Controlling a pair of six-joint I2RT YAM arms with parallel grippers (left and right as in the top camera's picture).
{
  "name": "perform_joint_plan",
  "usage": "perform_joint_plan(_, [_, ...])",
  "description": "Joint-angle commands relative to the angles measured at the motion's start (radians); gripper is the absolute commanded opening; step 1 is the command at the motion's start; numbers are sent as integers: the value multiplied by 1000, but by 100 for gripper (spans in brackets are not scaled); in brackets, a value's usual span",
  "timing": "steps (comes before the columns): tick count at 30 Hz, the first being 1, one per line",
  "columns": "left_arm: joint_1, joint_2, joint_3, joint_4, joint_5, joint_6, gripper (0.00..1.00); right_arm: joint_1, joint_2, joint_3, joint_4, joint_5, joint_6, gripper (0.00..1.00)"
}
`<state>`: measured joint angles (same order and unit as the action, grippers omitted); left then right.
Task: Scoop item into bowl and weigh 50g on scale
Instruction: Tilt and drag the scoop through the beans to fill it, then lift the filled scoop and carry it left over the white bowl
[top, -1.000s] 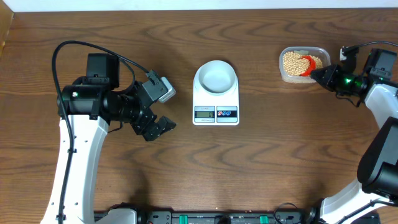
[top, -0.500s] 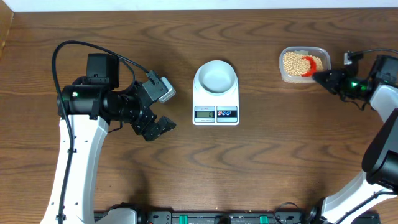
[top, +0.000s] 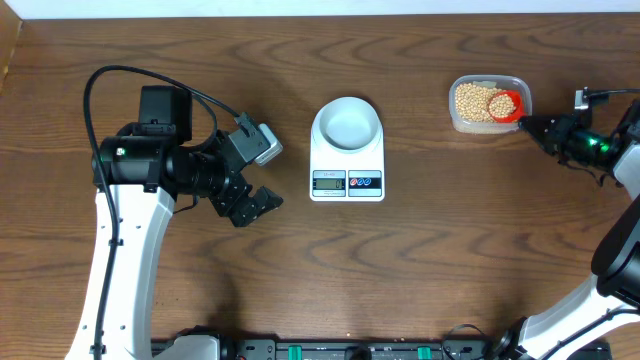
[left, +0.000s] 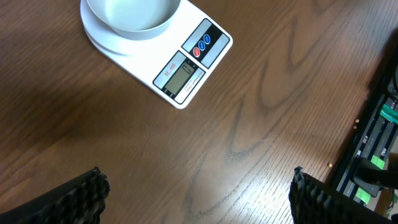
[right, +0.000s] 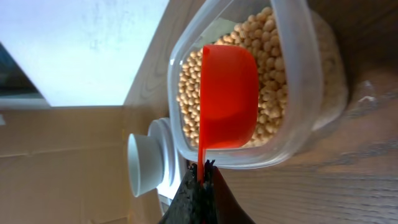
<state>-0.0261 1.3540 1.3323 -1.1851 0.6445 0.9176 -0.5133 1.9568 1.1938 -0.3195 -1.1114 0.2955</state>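
While the right gripper (top: 535, 124) pinches the thin handle of a red scoop (top: 505, 103) — its fingers pressed tight on it — the scoop's cup sits on the soybeans (top: 472, 100) inside the clear plastic tub (top: 453, 108) at the upper right of the overhead frame. The pale bowl (top: 346, 125) rests on the white scale (top: 347, 183) at upper centre, well apart from the tub. Left of the scale, the left gripper (top: 255, 203) hangs above the wooden table (top: 420, 270) with its fingers (left: 78, 196) spread wide.
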Motion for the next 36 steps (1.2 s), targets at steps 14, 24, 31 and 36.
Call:
perform_joint_plan(14, [4, -2, -1, -3, -2, 13, 95, -5, 9, 2, 40, -157, 120, 1])
perform_joint_plan(24, [4, -2, -1, -3, -2, 13, 95, -2, 9, 2, 78, -220, 169, 1])
perform_joint_plan(31, [4, -2, -1, -3, -2, 13, 95, 42, 9, 2, 122, -235, 234, 1])
perform_joint_plan(36, [4, -2, -1, -3, -2, 13, 95, 104, 9, 2, 160, -235, 275, 1])
